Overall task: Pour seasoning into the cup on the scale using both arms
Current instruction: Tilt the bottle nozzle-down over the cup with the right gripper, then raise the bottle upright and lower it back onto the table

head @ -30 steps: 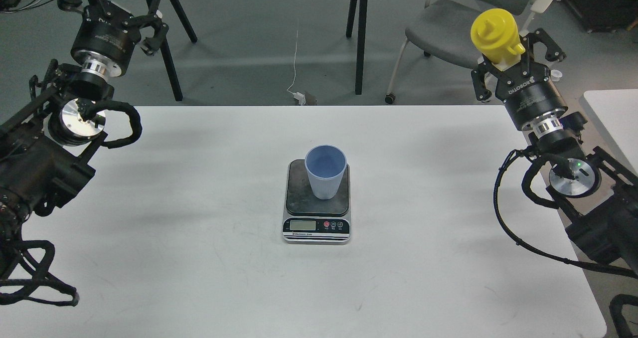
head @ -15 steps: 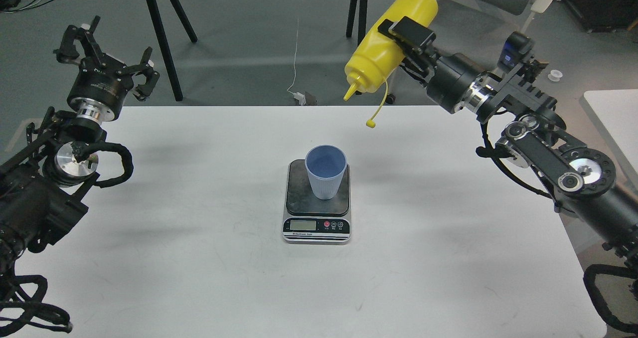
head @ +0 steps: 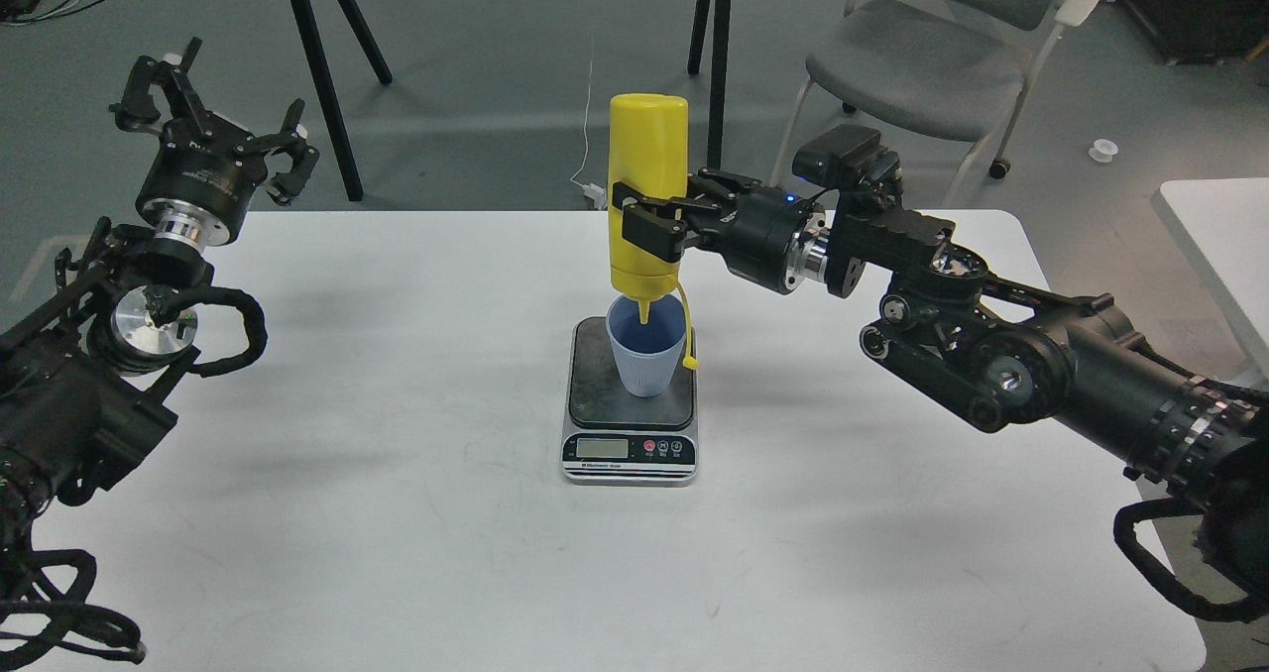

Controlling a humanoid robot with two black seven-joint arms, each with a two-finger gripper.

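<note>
Right gripper (head: 649, 226) clamps the tall yellow plastic squeeze bottle (head: 648, 171) upside down mid-frame, nozzle inside the ribbed light-blue plastic cup (head: 646, 357); left gripper (head: 213, 107), upper left, fingers spread.

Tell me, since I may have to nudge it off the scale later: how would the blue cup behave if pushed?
The blue cup looks like thin ribbed plastic, so probably light and easily slid. It tapers to a narrow base and stands tall for its footprint on the scale, so a push near the rim would likely tip it. The yellow bottle, held by the right tool, points its nozzle into it.
</note>
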